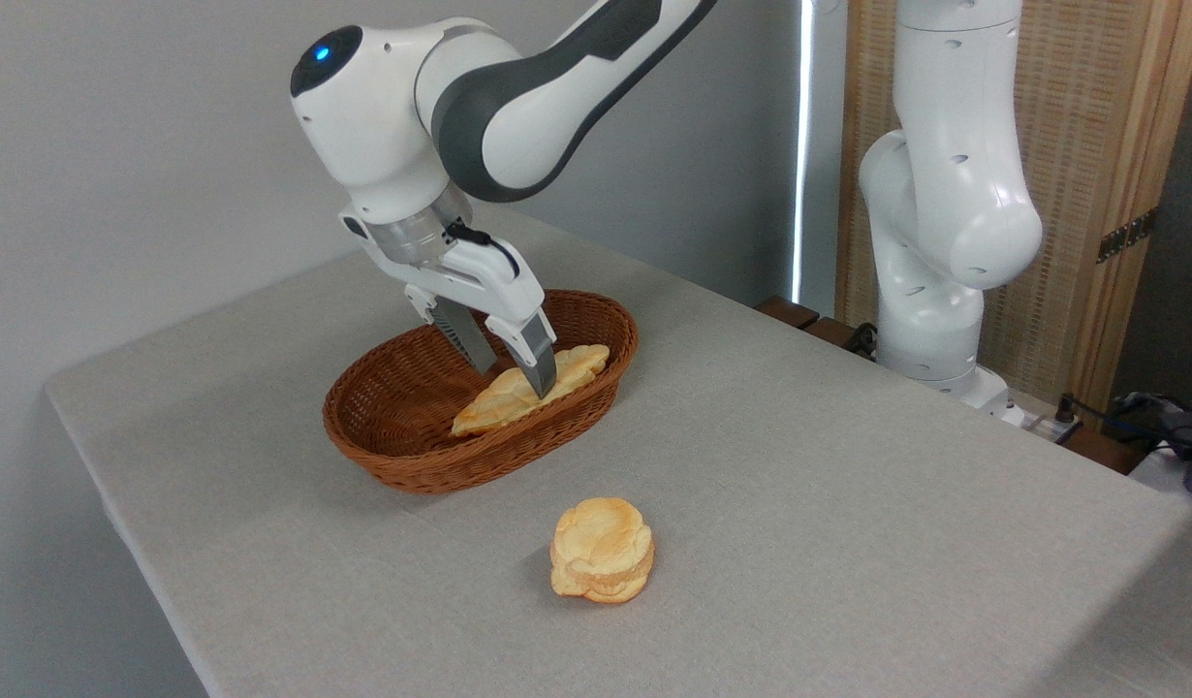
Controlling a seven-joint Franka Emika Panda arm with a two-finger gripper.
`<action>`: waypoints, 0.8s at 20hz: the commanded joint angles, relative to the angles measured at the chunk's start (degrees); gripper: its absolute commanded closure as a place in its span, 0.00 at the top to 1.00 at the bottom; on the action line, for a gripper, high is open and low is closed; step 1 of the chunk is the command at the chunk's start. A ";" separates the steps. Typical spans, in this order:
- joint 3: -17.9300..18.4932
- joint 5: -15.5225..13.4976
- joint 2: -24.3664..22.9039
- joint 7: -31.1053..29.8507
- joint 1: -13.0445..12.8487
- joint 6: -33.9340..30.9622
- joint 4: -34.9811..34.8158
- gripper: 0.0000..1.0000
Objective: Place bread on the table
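Note:
The bread [504,397], a long golden-orange braided loaf with a pointed end, lies slanted inside the brown wicker basket [402,456], along its near wall. My gripper [518,383] reaches down into the basket with one finger behind the loaf and one finger [538,364] in front, wide open at its middle. The grey cloth table [799,465] spreads around the basket.
A small round layered bun [603,550] sits on the cloth in front of the basket. The white base of the arm [935,242] stands at the table's far right edge. Cables and dark items [1168,427] lie off the table at the right.

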 commanded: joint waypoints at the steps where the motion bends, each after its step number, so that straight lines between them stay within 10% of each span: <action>1: 0.44 -0.49 1.08 -0.47 0.11 1.20 -0.14 1.00; 11: 0.53 7.16 1.17 0.41 0.11 -0.64 -0.14 0.91; 13: 0.53 7.16 1.17 0.49 0.11 -0.64 -0.14 0.79; 16: 0.53 7.16 1.17 0.49 0.11 -0.64 -0.14 0.34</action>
